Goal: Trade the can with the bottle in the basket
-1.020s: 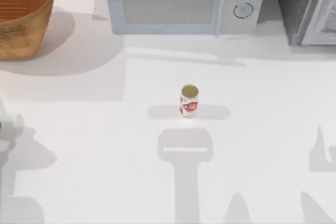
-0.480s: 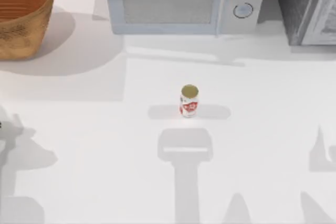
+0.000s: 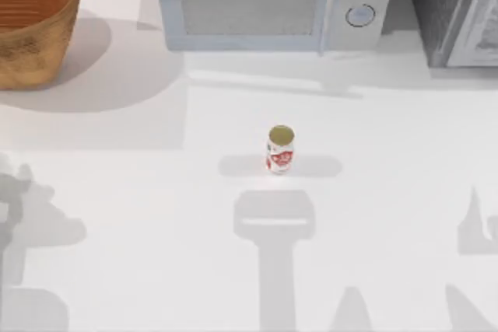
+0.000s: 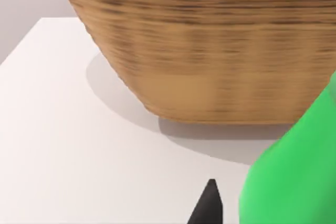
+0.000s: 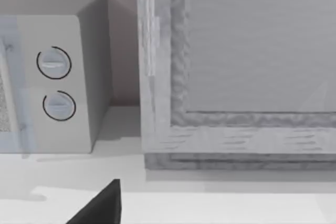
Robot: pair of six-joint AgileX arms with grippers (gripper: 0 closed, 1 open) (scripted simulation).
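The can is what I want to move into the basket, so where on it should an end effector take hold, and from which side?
Grip the can around its labelled body, below the round gold top. It stands upright and alone on the table, so a level approach from the top view's right looks unobstructed. The narrow round body probably suits a two-finger pinch across its width.

A pale microwave (image 3: 268, 4) with two round dials stands at twelve o'clock on the white table (image 3: 389, 192); a grey framed cabinet (image 3: 455, 9) sits just beside it at two o'clock.
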